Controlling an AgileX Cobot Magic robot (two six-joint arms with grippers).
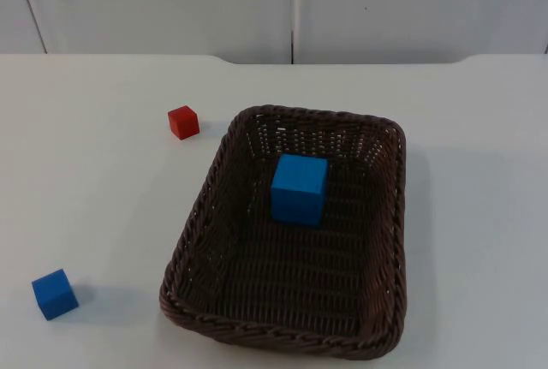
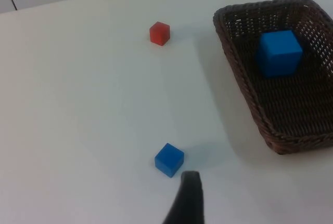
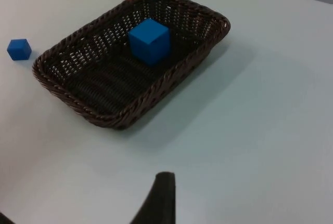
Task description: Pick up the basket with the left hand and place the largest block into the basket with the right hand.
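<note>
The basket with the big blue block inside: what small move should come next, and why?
Probably none beyond keeping both arms back. The large blue block already sits inside the basket, which rests on the table. The small blue block and the red block lie outside, as they should.

text: none is found readable | labels, brands, numbers, signs: none are seen on any surface
</note>
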